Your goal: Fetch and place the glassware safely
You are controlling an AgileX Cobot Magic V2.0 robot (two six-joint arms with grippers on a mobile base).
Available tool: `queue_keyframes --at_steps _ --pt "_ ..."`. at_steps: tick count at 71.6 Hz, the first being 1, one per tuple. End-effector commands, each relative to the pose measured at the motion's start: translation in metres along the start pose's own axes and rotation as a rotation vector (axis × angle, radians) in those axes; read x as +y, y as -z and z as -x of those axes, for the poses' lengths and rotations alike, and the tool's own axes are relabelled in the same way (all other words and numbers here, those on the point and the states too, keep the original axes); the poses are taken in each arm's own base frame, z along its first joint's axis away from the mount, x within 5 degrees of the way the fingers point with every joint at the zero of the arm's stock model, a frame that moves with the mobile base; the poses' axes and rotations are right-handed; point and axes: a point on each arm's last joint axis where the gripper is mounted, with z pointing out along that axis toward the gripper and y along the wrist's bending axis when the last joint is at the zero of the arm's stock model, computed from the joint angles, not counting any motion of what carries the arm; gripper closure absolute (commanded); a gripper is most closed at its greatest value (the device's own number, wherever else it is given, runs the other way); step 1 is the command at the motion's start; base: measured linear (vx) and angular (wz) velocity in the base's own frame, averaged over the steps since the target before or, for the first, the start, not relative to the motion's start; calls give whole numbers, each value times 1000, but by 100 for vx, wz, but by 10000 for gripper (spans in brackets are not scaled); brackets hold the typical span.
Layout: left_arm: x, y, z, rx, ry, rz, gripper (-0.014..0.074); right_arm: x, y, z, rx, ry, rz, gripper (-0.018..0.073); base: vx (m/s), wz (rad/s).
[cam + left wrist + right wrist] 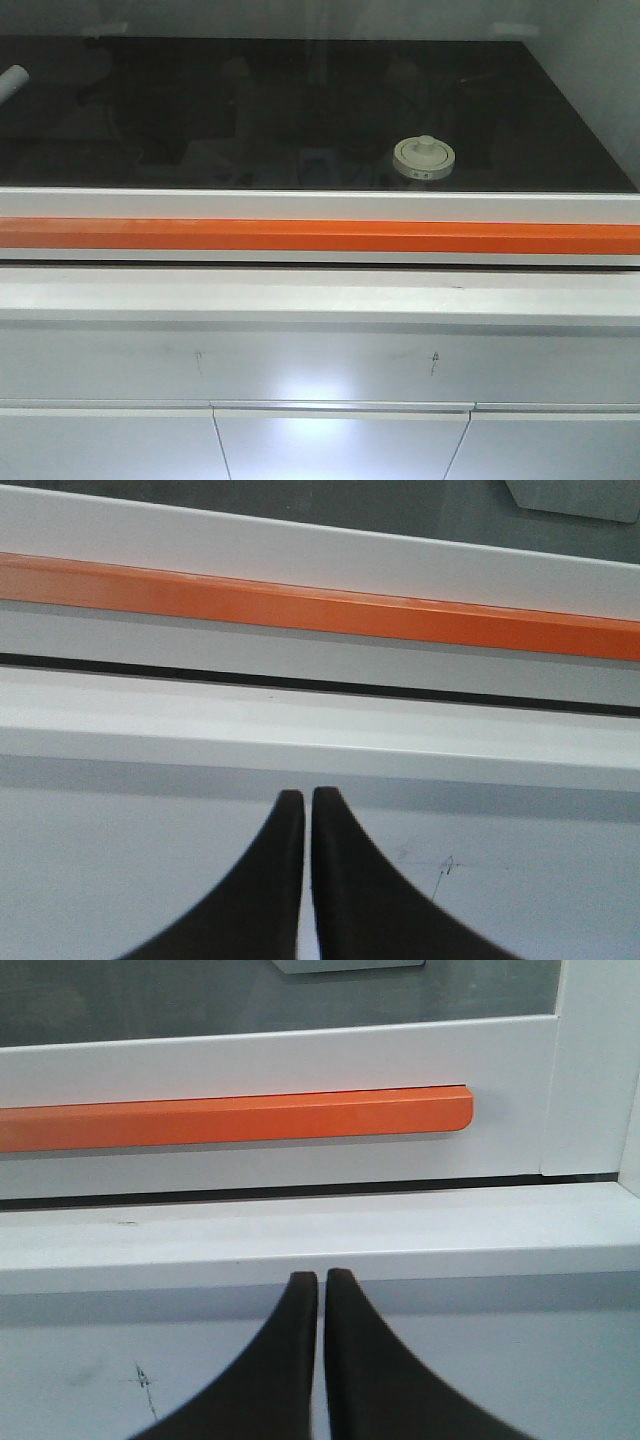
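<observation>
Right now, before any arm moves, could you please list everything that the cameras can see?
glass jar: one, clear with a cream-white knobbed lid, on the black surface, right of centre
black surface: one, black, above the white frame
handle bar: one, orange, across the white frame
white cylinder: one, white, far left edge, cut off by the picture
drawer fronts: three, white, at the bottom, partly seen
left fingers: two, black, closed together, facing the white panel
right fingers: two, black, closed together, facing the white panel
</observation>
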Motion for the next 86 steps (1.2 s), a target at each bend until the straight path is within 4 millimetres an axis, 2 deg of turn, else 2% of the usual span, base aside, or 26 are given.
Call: queue_keyframes --at_steps 1,66,79,86 --pt "0 -1 -2 -53 9 -17 595 1 0 1 -64 15 13 563 0 0" --pt "0 -1 -2 -53 9 -17 595 1 0 1 -64 15 13 563 0 0" --pt "0 -1 -1 -60 10 -18 595 1 0 1 -69 68 8 563 0 0" --pt "-1 0 2 -101 24 -26 595 2 0 6 -121 68 20 563 0 0"
